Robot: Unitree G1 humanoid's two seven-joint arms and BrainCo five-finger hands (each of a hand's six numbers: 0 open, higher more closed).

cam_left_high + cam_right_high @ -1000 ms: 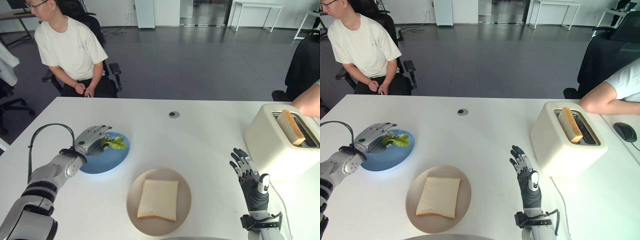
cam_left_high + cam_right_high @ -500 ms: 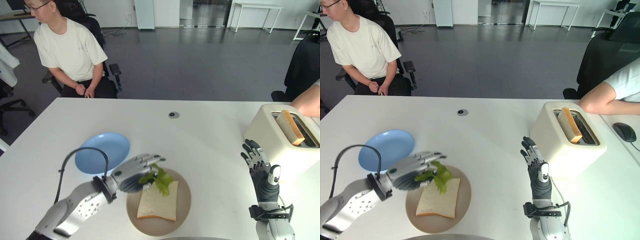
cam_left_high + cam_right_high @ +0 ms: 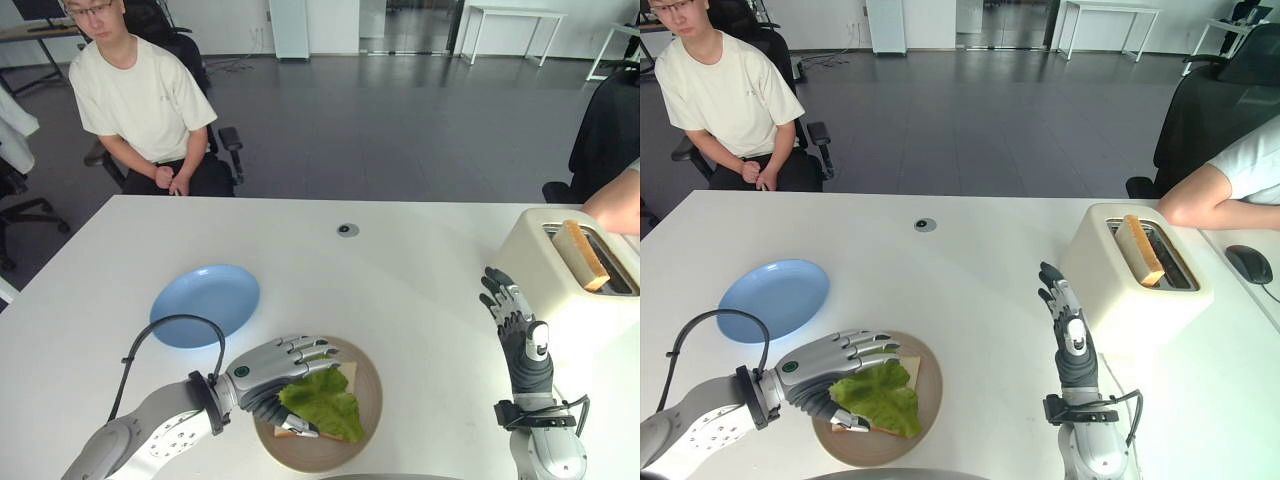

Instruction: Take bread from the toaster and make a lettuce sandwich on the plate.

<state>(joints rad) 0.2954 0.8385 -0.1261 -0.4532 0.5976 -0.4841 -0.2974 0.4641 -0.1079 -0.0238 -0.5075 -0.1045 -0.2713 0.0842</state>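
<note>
A green lettuce leaf (image 3: 320, 403) lies on a slice of white bread (image 3: 347, 376) on the tan plate (image 3: 368, 425) at the table's front. My left hand (image 3: 272, 366) rests over the plate's left side, fingers spread above the leaf, thumb under its edge. A cream toaster (image 3: 560, 285) stands at the right with one toasted slice (image 3: 581, 253) sticking up from its slot. My right hand (image 3: 515, 325) stands upright with straight fingers just left of the toaster, holding nothing.
An empty blue plate (image 3: 205, 304) sits at the left, behind my left arm. A small round grommet (image 3: 347, 230) is set in the white table (image 3: 400, 270) near the far edge. A computer mouse (image 3: 1245, 263) lies right of the toaster.
My left hand carried the lettuce from the blue plate to the tan plate and lowered it flat onto the bread. My right hand rose a little toward the toaster.
</note>
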